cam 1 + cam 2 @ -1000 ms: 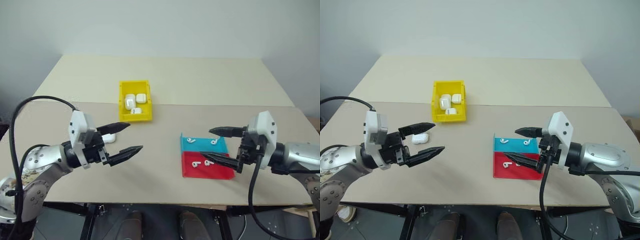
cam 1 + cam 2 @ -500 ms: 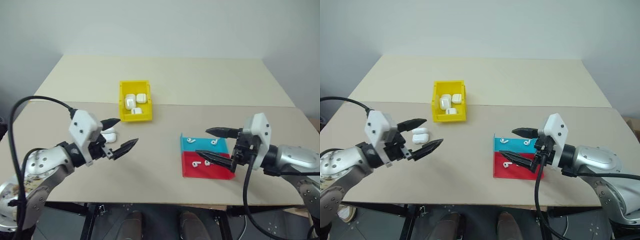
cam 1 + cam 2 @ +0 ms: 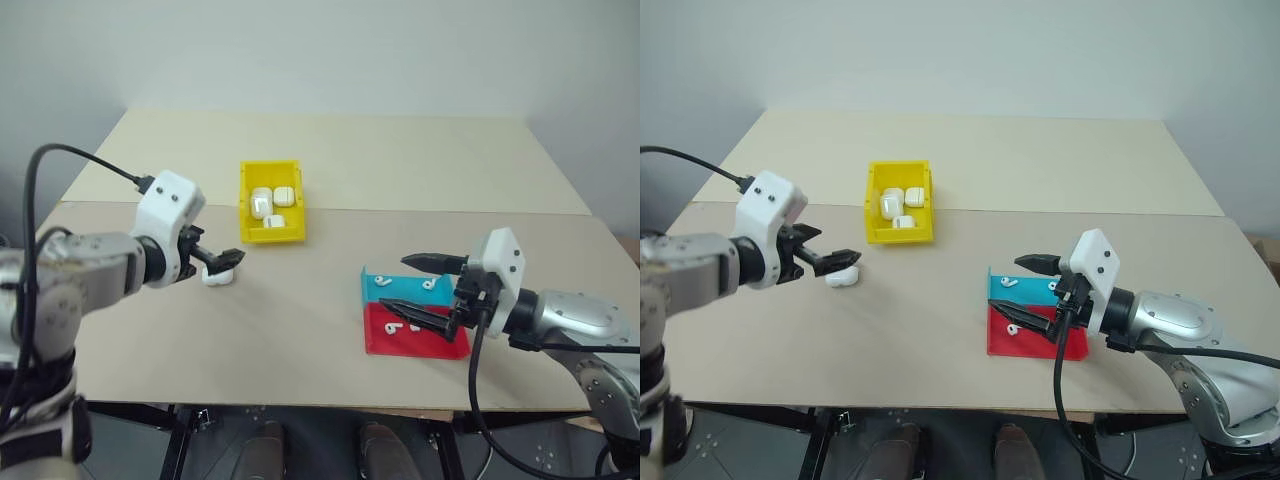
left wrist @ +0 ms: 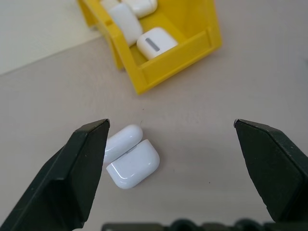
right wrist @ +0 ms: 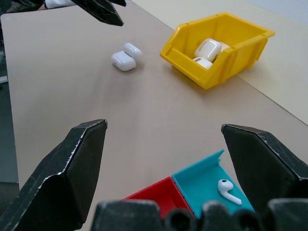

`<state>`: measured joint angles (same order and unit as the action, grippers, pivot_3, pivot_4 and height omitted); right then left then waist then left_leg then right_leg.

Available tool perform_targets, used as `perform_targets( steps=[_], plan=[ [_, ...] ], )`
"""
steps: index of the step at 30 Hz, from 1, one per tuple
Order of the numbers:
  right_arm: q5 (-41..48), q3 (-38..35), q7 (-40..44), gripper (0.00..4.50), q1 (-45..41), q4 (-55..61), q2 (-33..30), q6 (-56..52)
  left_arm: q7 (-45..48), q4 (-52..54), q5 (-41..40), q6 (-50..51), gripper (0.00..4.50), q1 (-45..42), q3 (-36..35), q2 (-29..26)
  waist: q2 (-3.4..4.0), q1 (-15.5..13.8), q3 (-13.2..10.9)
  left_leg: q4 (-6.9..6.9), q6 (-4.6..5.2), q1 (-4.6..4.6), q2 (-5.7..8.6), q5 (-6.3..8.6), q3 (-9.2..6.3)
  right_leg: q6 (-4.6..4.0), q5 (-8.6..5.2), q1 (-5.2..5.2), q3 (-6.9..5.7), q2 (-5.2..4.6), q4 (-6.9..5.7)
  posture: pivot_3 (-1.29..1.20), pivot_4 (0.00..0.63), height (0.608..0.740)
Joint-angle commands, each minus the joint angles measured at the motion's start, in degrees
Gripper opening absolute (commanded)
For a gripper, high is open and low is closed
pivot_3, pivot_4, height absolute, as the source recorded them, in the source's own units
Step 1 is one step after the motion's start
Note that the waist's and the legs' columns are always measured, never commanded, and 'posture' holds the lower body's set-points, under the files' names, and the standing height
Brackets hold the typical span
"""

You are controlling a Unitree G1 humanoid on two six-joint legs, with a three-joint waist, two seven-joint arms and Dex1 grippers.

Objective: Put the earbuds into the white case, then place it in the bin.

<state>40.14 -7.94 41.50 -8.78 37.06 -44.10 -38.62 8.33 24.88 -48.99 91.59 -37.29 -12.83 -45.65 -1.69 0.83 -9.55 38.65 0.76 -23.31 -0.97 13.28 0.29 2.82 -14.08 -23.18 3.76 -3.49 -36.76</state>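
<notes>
- The bin (image 3: 270,214) is sitting on the desk (image 3: 330,330) near the seam between the two desk panels; it is holding several white cases (image 4: 155,42).
- The blue tray (image 3: 410,288) and the red tray (image 3: 420,335) are lying side by side, touching, on the desk's right half, with the blue one farther from the robot. In the stereo views, the blue tray is carrying two earbuds (image 3: 382,281) and the red tray is showing two more (image 3: 1013,330).
- The white case (image 4: 131,161) is lying on the desk just in front of the bin and slightly left of it, apart from the bin wall. Its lid is lying hinged open beside the body.
- The left gripper (image 3: 222,264) is hanging well above the white case with both jaws spread wide, one on each side of it in the left wrist view, and is gripping nothing; it is not touching the case.
- The right gripper (image 3: 410,283) is hovering over the two trays with its jaws spread wide and empty; the lower finger (image 3: 425,319) is crossing above the red tray.
</notes>
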Motion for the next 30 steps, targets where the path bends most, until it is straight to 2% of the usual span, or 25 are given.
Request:
perform_targets(
  steps=[1, 4, 9, 11, 13, 16, 19, 27, 30],
  plan=[
    [-0.88, 0.28, -0.52, 4.44, -1.15, 1.64, 0.64, 1.94, -8.24, -6.09, -7.82, 0.91, 4.5, -2.92, 1.03, -2.07, -0.1, 0.32, -0.06, -0.04, -0.03, -0.02, -0.02, 0.02, -0.01, -0.02, 0.0, -0.08, 0.03, 0.01, -0.03, 0.0, 0.15, 0.74],
    [-1.62, 1.04, -1.2, 4.44, -1.47, 1.63, 1.47, 2.01, -16.69, -11.12, -18.39, 0.91, 4.5, -4.66, 4.02, -5.42, -0.11, 0.36, -0.07, -0.08, -0.04, -0.15, -0.03, 0.02, -0.05, -0.08, -0.01, -0.33, 0.09, 0.02, -0.21, 0.0, 0.15, 0.74],
    [-2.82, 2.1, -1.64, 4.44, -0.53, 1.99, 2.38, 2.37, -37.74, -23.69, -39.12, 0.91, 4.5, -11.08, 10.95, -8.88, -0.12, -0.24, -0.07, -0.03, -0.1, -0.17, 0.01, -0.01, -0.11, -0.08, 0.0, -0.37, 0.1, -0.14, -0.28, 0.0, 0.15, 0.74],
    [-2.83, 2.05, -1.68, 4.44, -0.35, 2.26, 2.45, 2.07, -53.64, -26.21, -55.09, -7.38, 4.5, -11.61, 17.18, -12.8, -0.13, -0.16, -0.07, -0.03, -0.11, -0.17, 0.03, -0.01, -0.14, -0.06, 0.0, -0.35, 0.08, -0.23, -0.29, 0.0, 0.15, 0.74],
    [-2.76, 1.87, -1.69, 4.44, -0.14, 2.46, 2.34, 1.88, -65.35, -25.2, -63.25, -14.58, 4.5, -10.8, 20.15, -13.78, -0.13, -0.16, -0.07, -0.07, -0.12, -0.18, 0.06, 0.0, -0.16, -0.03, -0.02, -0.39, 0.04, -0.44, -0.31, 0.0, 0.15, 0.74],
    [-2.96, 1.75, -1.43, 4.44, 0.06, 2.36, 1.81, 1.85, -74.19, -23.87, -64.01, -18.32, 4.5, -9.37, 21.08, -9.96, -0.12, -0.26, -0.07, -0.14, -0.25, -0.33, 0.22, -0.07, -0.16, -0.01, -0.02, -0.57, 0.0, -0.78, -0.33, 0.0, 0.15, 0.74],
    [-3.34, 2.05, -1.32, 4.44, -0.59, 1.64, 1.67, 1.93, -81.92, -23.22, -64.01, -21.14, 4.5, -7.52, 18.54, -4.46, -0.13, -0.55, -0.07, -0.16, -0.29, -0.36, 0.31, -0.11, -0.14, 0.0, -0.01, -0.59, -0.03, -0.78, -0.33, 0.0, 0.15, 0.74],
    [-4.92, 3.02, -2.07, 4.44, -1.12, 1.57, 2.7, 2.36, -98.37, -25.86, -64.01, -23.59, 4.5, -7.29, 12.65, 9.56, -0.14, -1.14, -0.05, -0.16, -0.36, -0.52, 0.59, -0.17, -0.11, -0.01, -0.01, -0.82, -0.03, -0.75, -0.37, 0.0, 0.15, 0.74],
    [-5.22, 2.66, -2.01, 4.44, -0.55, 1.95, 2.69, 2.35, -100.81, -27.07, -64.01, -24.08, 4.5, -7.97, 11.14, 12.08, -0.16, -1.35, -0.04, -0.14, -0.35, -0.53, 0.66, -0.18, -0.12, 0.01, 0.0, -0.81, -0.03, -0.78, -0.36, 0.0, 0.15, 0.74]
  ],
)
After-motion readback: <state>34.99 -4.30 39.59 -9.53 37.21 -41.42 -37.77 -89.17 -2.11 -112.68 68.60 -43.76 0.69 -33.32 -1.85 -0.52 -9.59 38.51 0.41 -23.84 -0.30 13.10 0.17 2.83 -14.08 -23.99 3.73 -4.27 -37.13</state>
